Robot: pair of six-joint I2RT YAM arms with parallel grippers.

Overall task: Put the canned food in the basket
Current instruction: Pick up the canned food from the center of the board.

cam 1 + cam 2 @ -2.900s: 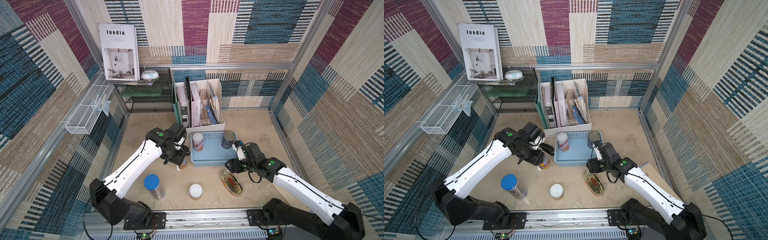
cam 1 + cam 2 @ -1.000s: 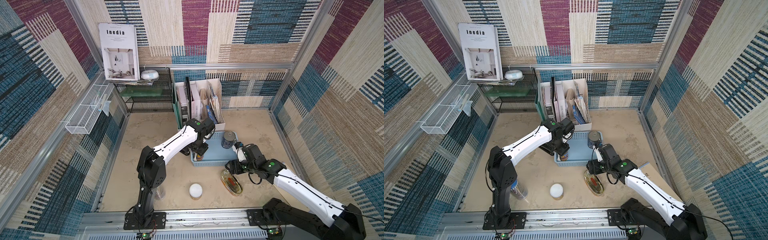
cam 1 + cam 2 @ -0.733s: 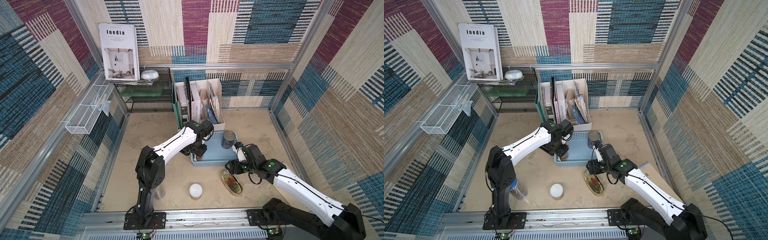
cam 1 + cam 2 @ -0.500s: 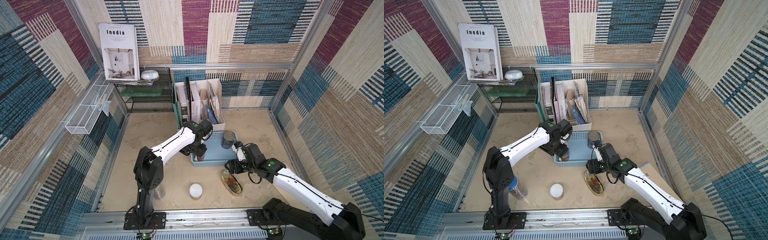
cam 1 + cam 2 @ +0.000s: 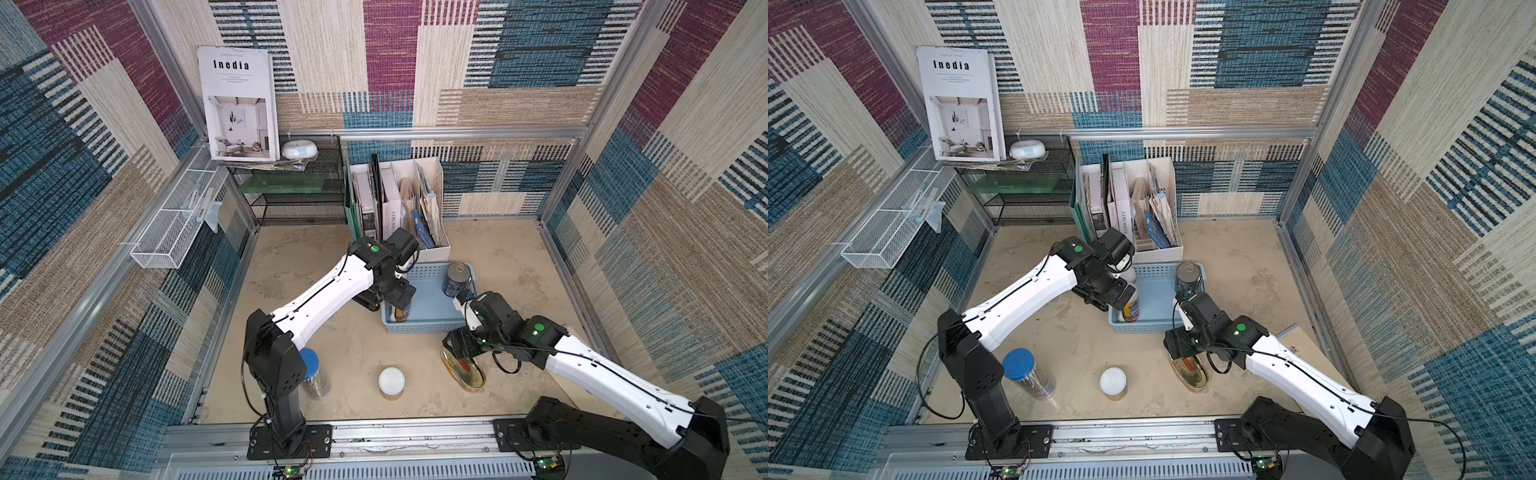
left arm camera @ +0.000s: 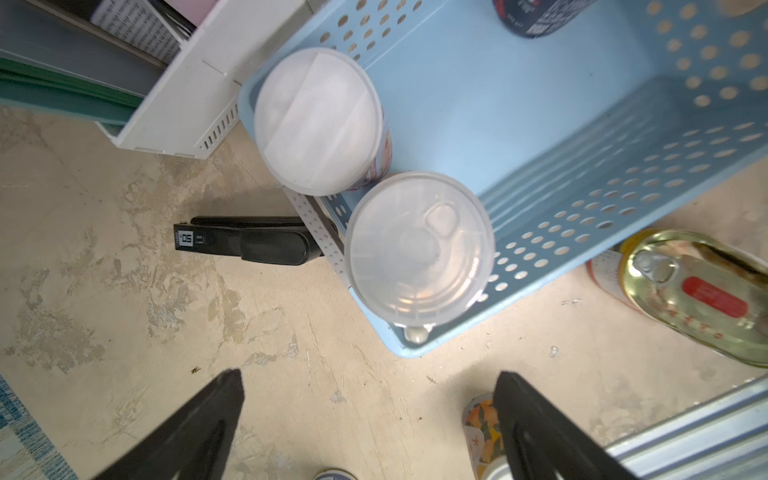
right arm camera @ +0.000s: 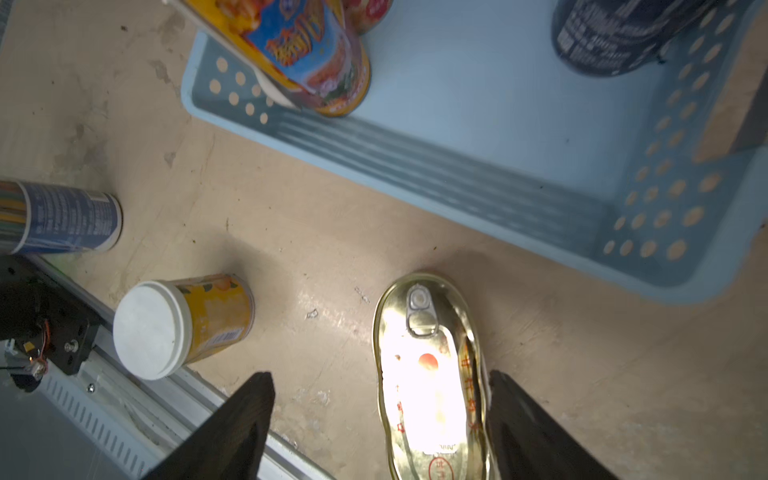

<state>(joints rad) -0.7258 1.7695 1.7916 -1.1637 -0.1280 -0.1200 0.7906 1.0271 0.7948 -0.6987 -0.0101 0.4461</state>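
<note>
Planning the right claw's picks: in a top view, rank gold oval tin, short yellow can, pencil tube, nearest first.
1. gold oval tin, under the right claw
2. short yellow can, front middle
3. pencil tube, by left arm's base

You are viewing: basket [image 5: 428, 327] holding rear tall can [image 6: 318, 120] and front tall can [image 6: 419, 249] at its left end, pull-tab can [image 5: 459, 278] back right; oval tin [image 5: 467, 370] and short can [image 5: 391, 381] sitting before it.

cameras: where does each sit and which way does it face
Top views: high above the front rail, facing down over the table; both arms show.
Left wrist: on that arm, looking down on two white-lidded cans in the basket; open left gripper shows.
Right wrist: on that arm, looking down on the gold tin; open right gripper shows.
Shared: basket and gold tin, in all.
</note>
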